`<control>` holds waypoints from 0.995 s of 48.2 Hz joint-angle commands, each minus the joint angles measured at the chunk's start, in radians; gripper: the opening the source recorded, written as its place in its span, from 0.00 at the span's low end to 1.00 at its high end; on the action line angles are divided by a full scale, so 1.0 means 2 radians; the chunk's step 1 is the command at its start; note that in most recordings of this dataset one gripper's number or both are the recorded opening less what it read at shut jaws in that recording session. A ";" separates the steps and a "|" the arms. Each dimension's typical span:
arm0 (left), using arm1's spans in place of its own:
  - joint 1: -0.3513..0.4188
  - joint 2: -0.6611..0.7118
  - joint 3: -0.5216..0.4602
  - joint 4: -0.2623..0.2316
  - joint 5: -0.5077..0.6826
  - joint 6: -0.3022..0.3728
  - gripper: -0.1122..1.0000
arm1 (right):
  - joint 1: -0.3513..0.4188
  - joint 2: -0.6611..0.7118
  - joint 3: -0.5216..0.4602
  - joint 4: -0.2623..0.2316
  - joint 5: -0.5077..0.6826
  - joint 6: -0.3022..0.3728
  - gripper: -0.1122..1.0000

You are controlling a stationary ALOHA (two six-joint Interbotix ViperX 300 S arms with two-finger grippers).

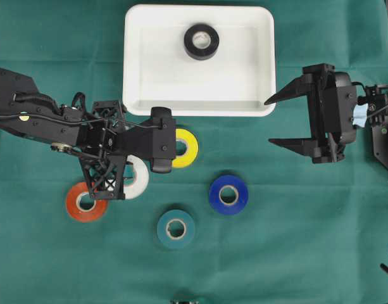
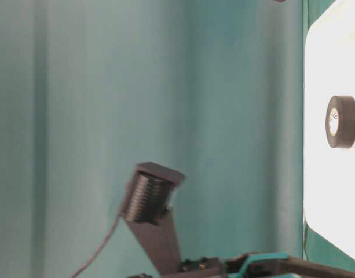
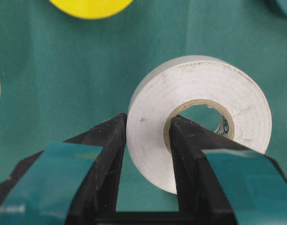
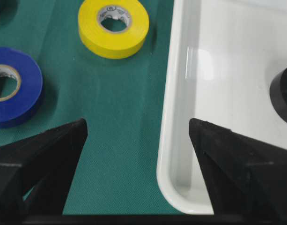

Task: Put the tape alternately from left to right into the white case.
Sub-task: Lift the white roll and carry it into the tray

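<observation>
The white roll (image 3: 199,117) hung in the air, chalky and scuffed, with a tan core. The left gripper (image 3: 145,140) was clamped on its wall, one finger outside, one through the core. It was left of the yellow roll (image 1: 184,147), below the white case (image 1: 263,63), where the black roll (image 1: 201,41) lay. Red-orange (image 1: 86,202), teal (image 1: 175,228) and blue (image 1: 228,194) rolls rested on the green cloth (image 1: 307,228). The right gripper (image 1: 283,120) hung spread, holding nothing, beside the case's right edge.
</observation>
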 commanded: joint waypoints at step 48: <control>0.184 0.008 -0.044 0.005 -0.040 0.067 0.33 | 0.002 -0.002 -0.005 0.002 -0.013 0.001 0.63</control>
